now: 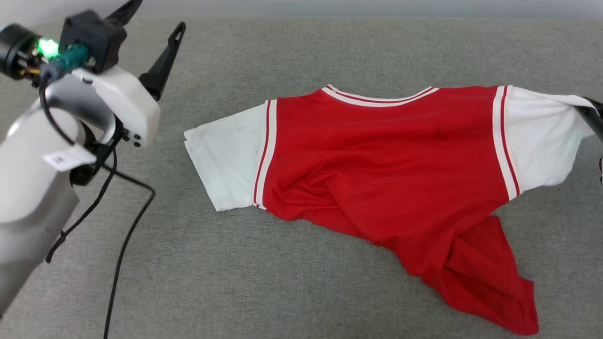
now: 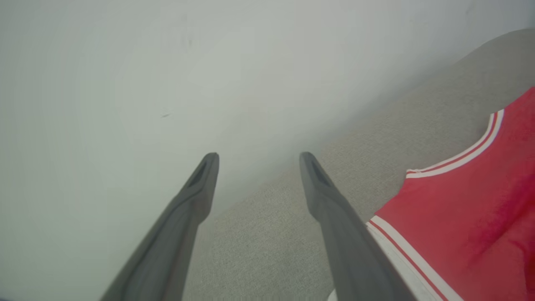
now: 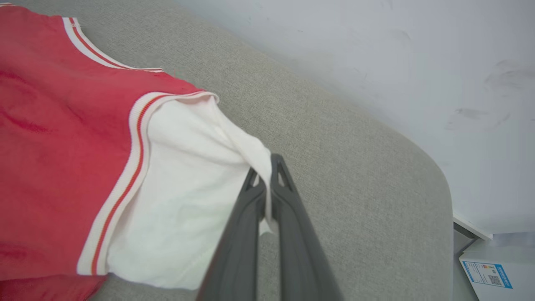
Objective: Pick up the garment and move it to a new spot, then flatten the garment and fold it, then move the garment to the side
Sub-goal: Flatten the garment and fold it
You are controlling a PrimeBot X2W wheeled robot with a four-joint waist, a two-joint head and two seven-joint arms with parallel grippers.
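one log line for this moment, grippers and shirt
right gripper: shut on garment at white sleeve | left gripper: open, empty | garment: spread, lower hem bunched

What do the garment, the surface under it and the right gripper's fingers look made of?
Garment: soft matte knit cloth; it drapes and creases, with ribbed striped trim. Surface: grey matte woven-looking upholstery, finely flecked, rounded edge; possibly padded. Right gripper fingers: smooth matte dark grey with cut-out tips; probably moulded plastic.

Pale forearm [image 1: 28,188], black cable [image 1: 127,240] — dark-fingered left pincer [image 2: 259,155].
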